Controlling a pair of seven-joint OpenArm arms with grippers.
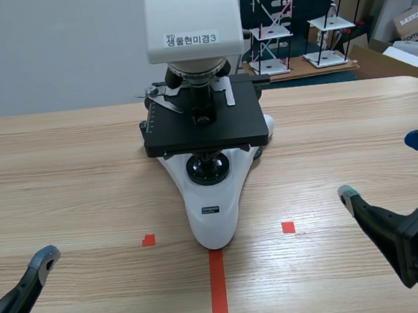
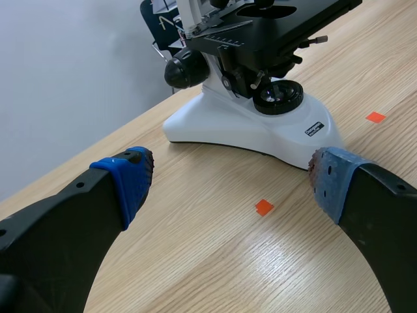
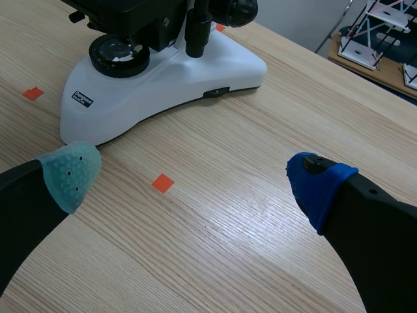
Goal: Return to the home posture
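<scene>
1. plainly, the wooden table (image 1: 59, 157) is the largest thing before me. both my arms sit low over its near part, one at each side.
2. the microscope (image 1: 204, 127) stands upright in the middle of the table, with its white foot on the far end of the long red tape line (image 1: 218, 290). i judge it heavy, rigid and rather top-heavy, with fragile glass at the lenses. if it ever had to be moved, the sturdy white foot would be the place to hold, never the stage clips or the knobs. i think this task asks for no hold on it at all.
3. my left pincer (image 1: 11, 230) has its fingers wide apart with nothing between them. the microscope lies ahead of it and toward the middle, well apart.
4. my right pincer (image 1: 386, 166) is likewise spread wide and empty. the microscope's foot is ahead of it and toward the middle, not touching.
5. two small red tape squares (image 1: 148, 240) flank the foot, one ahead of each pincer.
</scene>
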